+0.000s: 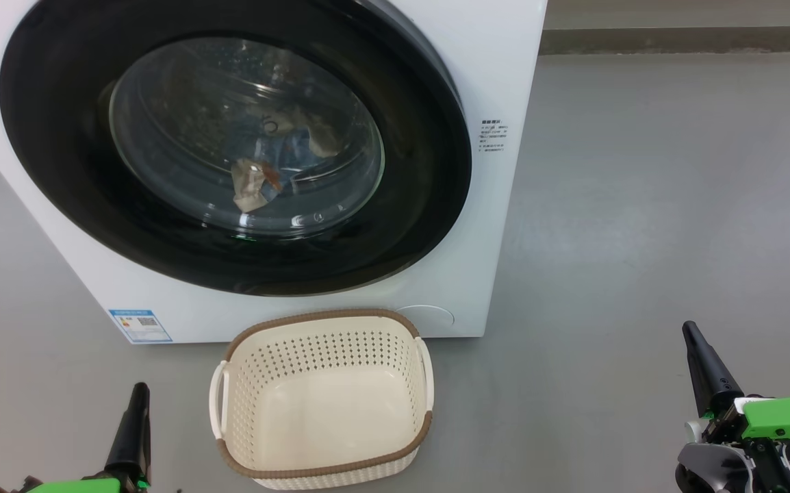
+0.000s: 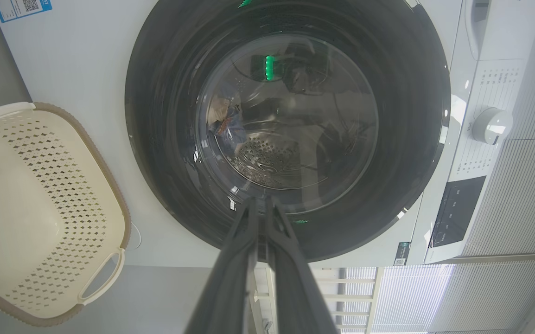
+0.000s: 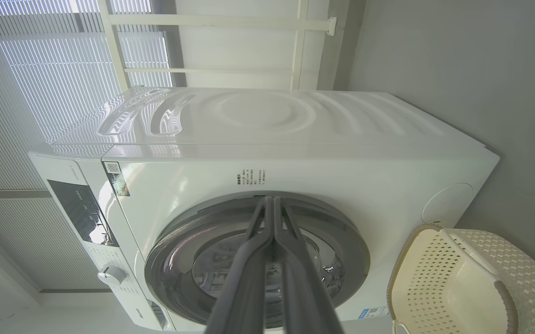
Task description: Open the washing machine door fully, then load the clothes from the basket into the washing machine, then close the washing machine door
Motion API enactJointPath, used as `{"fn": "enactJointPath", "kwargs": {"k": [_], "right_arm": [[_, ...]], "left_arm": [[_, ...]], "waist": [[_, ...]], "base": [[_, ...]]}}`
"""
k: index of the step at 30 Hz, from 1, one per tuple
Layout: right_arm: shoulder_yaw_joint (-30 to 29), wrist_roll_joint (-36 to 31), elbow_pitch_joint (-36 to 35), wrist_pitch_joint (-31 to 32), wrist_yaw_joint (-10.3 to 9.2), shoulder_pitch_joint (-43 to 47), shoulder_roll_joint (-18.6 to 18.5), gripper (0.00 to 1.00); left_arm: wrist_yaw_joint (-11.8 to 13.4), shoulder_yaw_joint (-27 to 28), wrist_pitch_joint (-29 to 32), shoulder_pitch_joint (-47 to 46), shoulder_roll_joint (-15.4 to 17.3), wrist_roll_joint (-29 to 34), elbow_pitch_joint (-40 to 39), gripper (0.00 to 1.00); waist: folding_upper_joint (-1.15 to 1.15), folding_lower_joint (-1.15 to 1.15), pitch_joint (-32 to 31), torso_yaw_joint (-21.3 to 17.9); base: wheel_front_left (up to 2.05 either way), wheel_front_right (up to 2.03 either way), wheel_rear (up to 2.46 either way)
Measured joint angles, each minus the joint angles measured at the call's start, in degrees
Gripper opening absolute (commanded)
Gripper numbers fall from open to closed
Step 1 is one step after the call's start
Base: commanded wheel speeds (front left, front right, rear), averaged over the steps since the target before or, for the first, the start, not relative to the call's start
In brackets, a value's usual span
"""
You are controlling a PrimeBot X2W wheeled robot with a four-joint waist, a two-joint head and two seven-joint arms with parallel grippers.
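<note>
From my head, the washing machine (image 1: 498, 82) stands in front of me with its door (image 1: 59, 164) shut flat against the white front. Through the glass I see the clothes (image 1: 258, 181) lying inside the drum, a cream piece and some blue. The basket (image 1: 326, 318) sits on the grey floor (image 1: 641, 205) just below the door, close to the machine's foot, and its cream bottom is bare. A blue-and-white sticker (image 1: 140, 326) is on the front, to the left of the basket. My left gripper (image 1: 139, 390) pokes up at the lower left and my right gripper (image 1: 691, 332) at the lower right. Both are well apart from the basket, and both have their jaws closed on nothing.

From my left wrist, my two dark fingers (image 2: 235, 260) lie pressed together and point at the lower part of the door's glass without touching it. A bit of the clothes shows through the glass. The basket lies at the left edge, beside the machine. A white dial (image 2: 492, 125) and a dark control panel (image 2: 457, 211) sit off to the right.

From my right wrist, the fingers (image 3: 249, 269) are shut tight and their tips point at the door's rim. The machine's white top shines under window blinds (image 3: 40, 69). The basket sits at the lower right, beside the machine's front. Nothing stands between my fingers and the door.
</note>
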Motion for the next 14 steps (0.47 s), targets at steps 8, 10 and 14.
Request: {"fn": "enactJointPath", "kwargs": {"k": [8, 10, 14], "right_arm": [[0.0, 0.0, 0.0, 0.0, 0.00, 0.0, 0.0, 0.00], [0.0, 0.0, 0.0, 0.0, 0.00, 0.0, 0.0, 0.00], [0.0, 0.0, 0.0, 0.0, 0.00, 0.0, 0.0, 0.00]], "left_arm": [[0.0, 0.0, 0.0, 0.0, 0.0, 0.0, 0.0, 0.00], [0.0, 0.0, 0.0, 0.0, 0.0, 0.0, 0.0, 0.00], [0.0, 0.0, 0.0, 0.0, 0.0, 0.0, 0.0, 0.00]], "waist": [[0.00, 0.00, 0.0, 0.0], [0.00, 0.00, 0.0, 0.0], [0.00, 0.00, 0.0, 0.0]], "base": [[0.00, 0.00, 0.00], [0.00, 0.00, 0.00], [0.00, 0.00, 0.00]]}}
